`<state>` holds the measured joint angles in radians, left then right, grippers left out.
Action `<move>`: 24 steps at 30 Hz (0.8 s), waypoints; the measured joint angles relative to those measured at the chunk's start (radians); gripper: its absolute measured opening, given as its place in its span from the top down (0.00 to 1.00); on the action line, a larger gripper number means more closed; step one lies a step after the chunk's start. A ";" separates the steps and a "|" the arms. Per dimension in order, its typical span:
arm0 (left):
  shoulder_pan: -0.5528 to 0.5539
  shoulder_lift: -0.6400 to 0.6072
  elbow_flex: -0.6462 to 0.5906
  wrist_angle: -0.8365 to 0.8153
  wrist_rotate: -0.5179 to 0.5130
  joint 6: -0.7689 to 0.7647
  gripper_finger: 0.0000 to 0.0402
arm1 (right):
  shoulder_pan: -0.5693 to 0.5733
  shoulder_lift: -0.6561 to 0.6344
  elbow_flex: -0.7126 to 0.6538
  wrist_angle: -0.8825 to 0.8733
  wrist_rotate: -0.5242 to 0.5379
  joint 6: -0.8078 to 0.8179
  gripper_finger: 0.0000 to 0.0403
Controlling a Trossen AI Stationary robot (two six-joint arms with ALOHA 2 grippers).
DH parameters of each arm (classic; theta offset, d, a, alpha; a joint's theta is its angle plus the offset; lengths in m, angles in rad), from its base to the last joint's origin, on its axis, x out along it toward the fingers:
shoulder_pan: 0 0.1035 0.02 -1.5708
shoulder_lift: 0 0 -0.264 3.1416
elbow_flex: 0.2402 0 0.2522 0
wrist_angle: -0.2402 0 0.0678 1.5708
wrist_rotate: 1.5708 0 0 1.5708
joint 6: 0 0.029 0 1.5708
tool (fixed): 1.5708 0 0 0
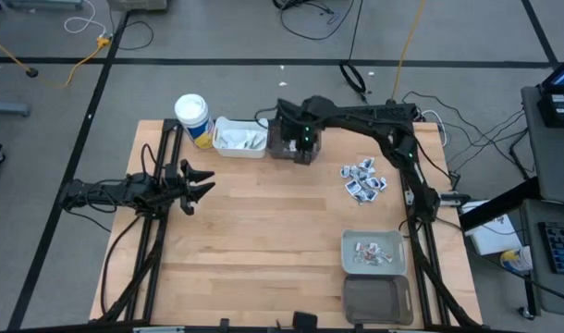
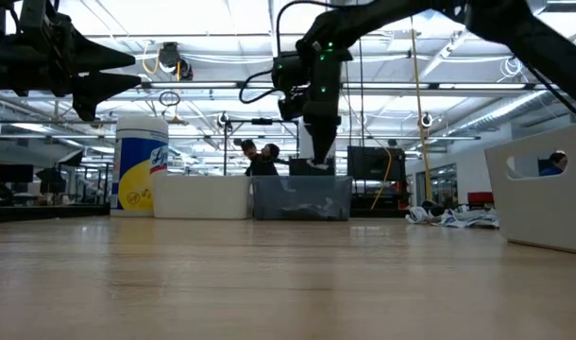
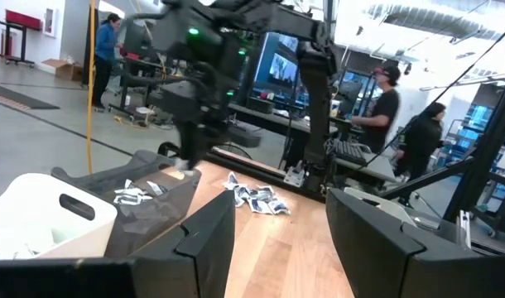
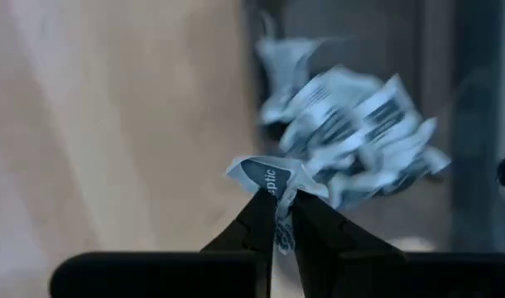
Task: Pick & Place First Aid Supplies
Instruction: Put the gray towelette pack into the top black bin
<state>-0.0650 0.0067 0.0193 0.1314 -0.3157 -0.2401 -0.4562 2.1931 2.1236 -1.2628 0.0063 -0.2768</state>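
On the pale wooden bench, ringed by grey floor, the right pincer pinches a packet over the dark bin; the left pincer is spread.

Small white packets w/ dark print: loose pile on table's right side, more in grey bin nearby, more in dark bin at back; one crumpled packet pinched above those.
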 joint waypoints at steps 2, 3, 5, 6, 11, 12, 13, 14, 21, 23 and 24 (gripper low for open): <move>0.000 0.000 0.000 0.000 0.000 0.000 0.51 | -0.022 0.024 0.027 0.017 0.022 -0.013 0.95; 0.000 0.000 0.000 0.000 0.000 0.000 0.51 | -0.030 0.034 0.033 0.027 0.043 -0.027 0.95; 0.000 0.000 0.000 0.000 0.000 0.000 0.51 | -0.045 0.054 0.045 0.047 0.049 -0.060 0.95; 0.000 0.000 0.000 0.000 0.000 0.000 0.51 | -0.052 0.062 0.047 0.051 0.045 -0.074 0.95; 0.000 0.000 0.000 0.000 0.000 0.000 0.51 | -0.068 0.097 0.047 0.052 0.046 -0.118 0.95; 0.000 0.000 0.000 0.000 0.000 0.000 0.51 | -0.068 0.102 0.047 0.058 0.046 -0.124 0.95; 0.000 0.000 0.000 0.000 0.000 0.000 0.51 | -0.068 0.107 0.047 0.069 0.050 -0.128 0.95; 0.000 0.000 0.000 0.000 0.000 0.000 0.51 | -0.068 0.113 0.047 0.078 0.058 -0.128 0.94; 0.000 0.000 0.000 0.000 0.000 0.000 0.51 | -0.068 0.117 0.047 0.102 0.079 -0.162 0.84; 0.000 0.000 0.000 0.000 0.000 0.000 0.51 | -0.068 0.118 0.047 0.129 0.102 -0.163 0.78; 0.000 0.000 0.000 0.000 0.000 0.000 0.51 | -0.068 0.118 0.047 0.136 0.114 -0.163 0.75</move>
<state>-0.0647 0.0067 0.0193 0.1314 -0.3157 -0.2403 -0.5240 2.3108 2.1704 -1.1270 0.1201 -0.4397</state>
